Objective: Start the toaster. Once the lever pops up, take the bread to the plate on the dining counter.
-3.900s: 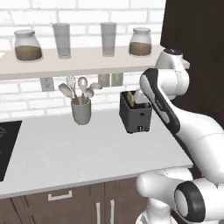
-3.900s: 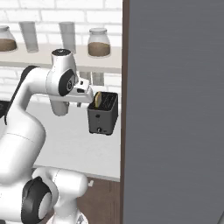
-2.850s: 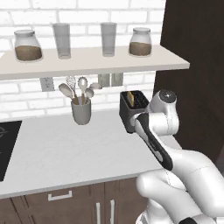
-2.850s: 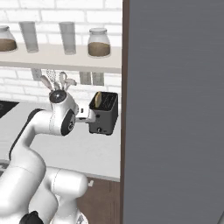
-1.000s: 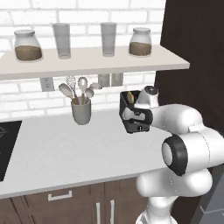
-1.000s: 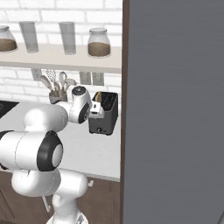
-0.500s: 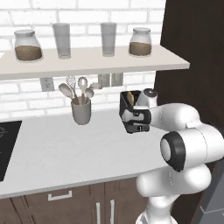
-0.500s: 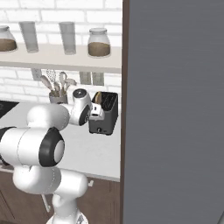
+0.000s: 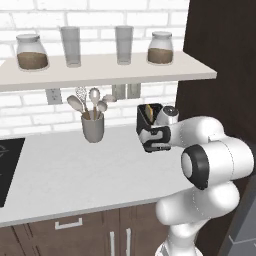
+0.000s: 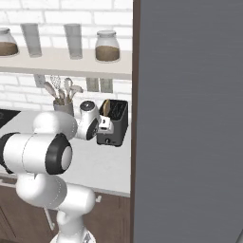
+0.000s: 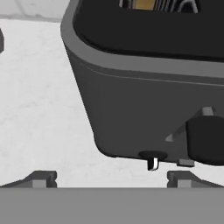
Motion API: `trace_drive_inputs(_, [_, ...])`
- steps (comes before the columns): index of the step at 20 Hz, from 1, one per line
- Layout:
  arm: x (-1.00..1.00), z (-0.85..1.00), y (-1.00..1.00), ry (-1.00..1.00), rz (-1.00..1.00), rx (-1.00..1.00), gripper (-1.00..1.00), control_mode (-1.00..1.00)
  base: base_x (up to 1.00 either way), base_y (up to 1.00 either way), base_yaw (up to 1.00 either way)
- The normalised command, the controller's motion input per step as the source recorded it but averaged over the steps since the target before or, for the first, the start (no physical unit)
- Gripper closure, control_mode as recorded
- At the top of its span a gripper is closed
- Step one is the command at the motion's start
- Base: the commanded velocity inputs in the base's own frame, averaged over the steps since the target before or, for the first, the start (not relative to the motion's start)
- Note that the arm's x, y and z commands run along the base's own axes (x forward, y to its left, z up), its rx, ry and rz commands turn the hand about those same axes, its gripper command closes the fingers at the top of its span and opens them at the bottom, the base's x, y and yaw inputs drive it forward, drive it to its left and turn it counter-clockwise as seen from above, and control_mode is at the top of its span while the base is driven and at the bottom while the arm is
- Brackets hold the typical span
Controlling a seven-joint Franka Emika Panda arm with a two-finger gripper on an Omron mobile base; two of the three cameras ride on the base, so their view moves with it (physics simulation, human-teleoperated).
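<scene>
Looking for print first: I can read no brand, label or lettering on anything. The toaster (image 9: 150, 127) stands at the back right of the white counter (image 9: 75, 170) under the shelf (image 9: 100, 71), close to the brick wall, one unit, dark and boxy. One slice of bread (image 9: 150, 112) sits upright in its top slot, tan edge showing; from the right base camera the same slice (image 10: 106, 107) stands in the left slot of the toaster (image 10: 115, 124). In the hand view the toaster (image 11: 144, 87) looms close, a sliver of bread (image 11: 142, 4) at the top edge and a dark round knob (image 11: 205, 139) low on its face, at the right. My gripper (image 11: 112, 177) has its jaws spread wide, nothing between them, both tips just short of the toaster's lower front. On the shelf I count four containers: two lidded glass jars (image 9: 31, 52) with brown contents, one at each end, and two clear glasses (image 9: 71, 46) between them, contents not discernible. On the counter, one grey utensil cup (image 9: 93, 128) holds several utensils, a whisk and spoons among them; exact count unclear. One dark cooktop (image 9: 6, 167) lies at the counter's left edge.
</scene>
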Motion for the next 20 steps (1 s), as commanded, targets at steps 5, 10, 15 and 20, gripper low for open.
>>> trace_drive_inputs(5, [0.0,-0.28,0.0,-0.02,0.0,0.0,-1.0,-1.0,0.0,0.0,0.0])
trace_drive_inputs(10, [0.0,-0.22,0.0,-0.06,0.0,0.0,-1.0,-1.0,0.0,0.0,0.0])
trace_drive_inputs(15, [-0.05,-0.01,0.0,-0.11,0.0,0.0,-1.0,-1.0,0.0,0.0,0.0])
trace_drive_inputs(20, [0.0,-0.07,0.0,-0.04,0.0,0.0,-1.0,-1.0,0.0,0.0,0.0])
